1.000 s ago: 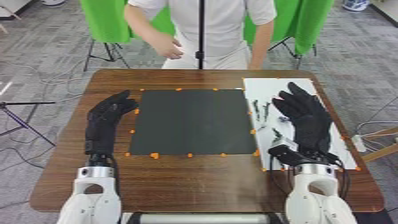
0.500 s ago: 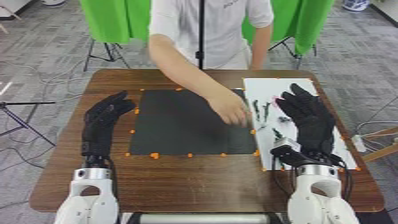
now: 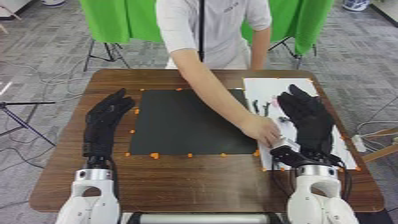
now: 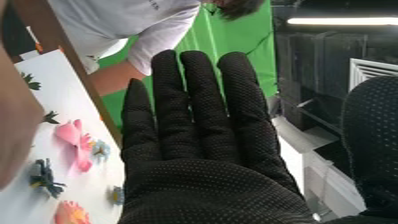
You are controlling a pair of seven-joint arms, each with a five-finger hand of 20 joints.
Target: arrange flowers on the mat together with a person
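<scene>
In the head view my left hand (image 3: 108,119) is over the table left of the dark mat (image 3: 191,122), its fingers partly bent. My right hand (image 3: 311,120) is over the white sheet (image 3: 259,87) at the right, fingers extended. A person's hand (image 3: 260,131) reaches down onto the sheet's left edge, close beside my right hand, and covers what it touches. In the right wrist view my right hand (image 4: 209,130) is open, holding nothing. Flowers lie on the sheet there: a pink one (image 4: 78,145), a dark blue one (image 4: 46,178), a coral one (image 4: 71,214) and small light blue ones (image 4: 100,151).
The brown table (image 3: 200,182) carries the mat, ringed by small orange markers (image 3: 155,156). Dark green stems (image 3: 266,108) lie on the upper left part of the sheet. The person's arm (image 3: 213,92) crosses the mat from the far side.
The person's hand has come from beyond the table, across the mat, to the sheet beside my right hand. My hands have stayed nearly in place, with slight shifts.
</scene>
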